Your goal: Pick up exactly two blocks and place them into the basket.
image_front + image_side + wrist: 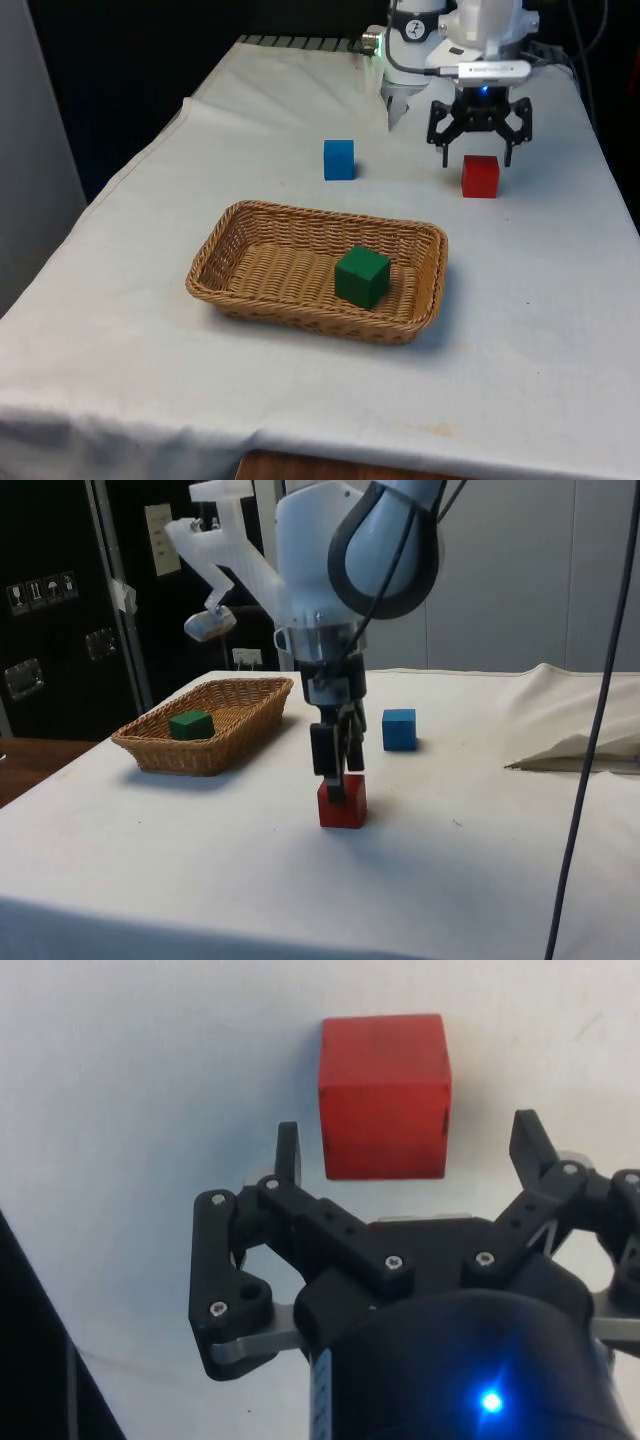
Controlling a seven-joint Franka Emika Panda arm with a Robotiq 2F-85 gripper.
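A red block (480, 176) (342, 803) (384, 1095) rests on the white cloth at the front view's right. My gripper (478, 153) (336, 782) (408, 1150) hangs open just above it, fingers spread wider than the block, nothing held. A blue block (339, 159) (399, 729) stands on the cloth to the front view's left of the red one. The wicker basket (240, 225) (240, 695) lies nearer the camera in the front view, with a green block (361, 276) (190, 724) inside it towards its right end.
The table's edges (130, 170) fall away on both sides under the draped cloth. Rumpled cloth (580, 748) lies at the side view's right.
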